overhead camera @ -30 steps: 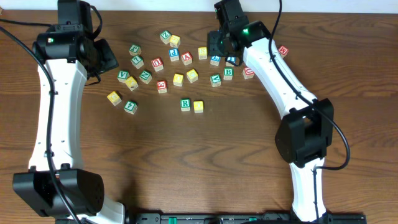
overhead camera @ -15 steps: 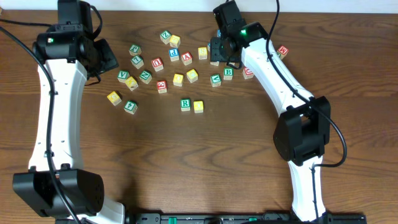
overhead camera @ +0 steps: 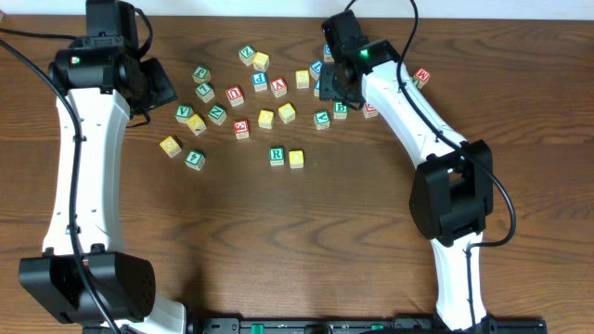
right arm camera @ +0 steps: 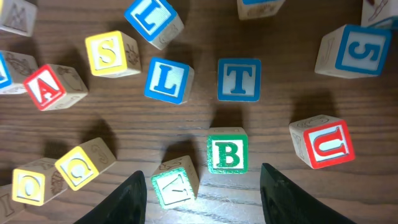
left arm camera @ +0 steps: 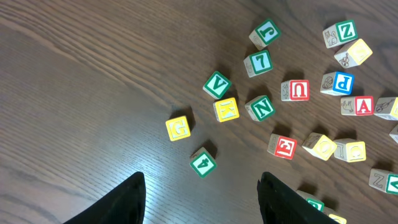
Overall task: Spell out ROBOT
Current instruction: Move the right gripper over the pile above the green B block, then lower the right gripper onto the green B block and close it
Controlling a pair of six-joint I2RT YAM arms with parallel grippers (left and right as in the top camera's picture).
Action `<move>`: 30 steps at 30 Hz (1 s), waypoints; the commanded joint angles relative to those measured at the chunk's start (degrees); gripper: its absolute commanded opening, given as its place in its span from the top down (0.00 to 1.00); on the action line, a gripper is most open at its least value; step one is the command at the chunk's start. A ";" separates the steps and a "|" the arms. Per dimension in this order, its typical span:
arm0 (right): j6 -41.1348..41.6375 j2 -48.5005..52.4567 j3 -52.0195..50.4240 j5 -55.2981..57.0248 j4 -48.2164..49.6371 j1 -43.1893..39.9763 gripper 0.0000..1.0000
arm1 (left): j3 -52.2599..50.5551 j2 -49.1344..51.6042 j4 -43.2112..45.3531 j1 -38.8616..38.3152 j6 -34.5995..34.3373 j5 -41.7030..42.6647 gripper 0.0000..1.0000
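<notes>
Green-framed wooden B cube [right arm camera: 227,151] is sitting just ahead of the right gripper [right arm camera: 202,186], whose jaws are hanging spread and empty, probably lining up a pick. Green-framed R cube [overhead camera: 277,156] and yellow-faced cube [overhead camera: 296,159] are lying side by side mid-table, starting the word; the yellow one's letter is unreadable from overhead. Blue-framed T cube [right arm camera: 239,79] is waiting just beyond B. Left gripper [left arm camera: 200,186] is hovering spread, holding nothing.

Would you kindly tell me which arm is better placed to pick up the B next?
Right. The right arm hovers over the B, which shows just ahead of its open fingers in the wrist view. The left arm is past the other blocks, well away from it.
</notes>
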 commanded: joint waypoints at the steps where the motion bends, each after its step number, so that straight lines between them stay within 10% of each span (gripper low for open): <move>1: 0.87 0.44 -1.36 0.85 0.63 -0.59 0.47 | 0.17 0.61 -0.20 0.09 -0.24 -0.13 0.43; 30: 1.51 6.95 -1.49 1.40 3.02 -1.16 0.58 | 0.17 0.61 -0.17 0.09 -0.24 -0.13 0.43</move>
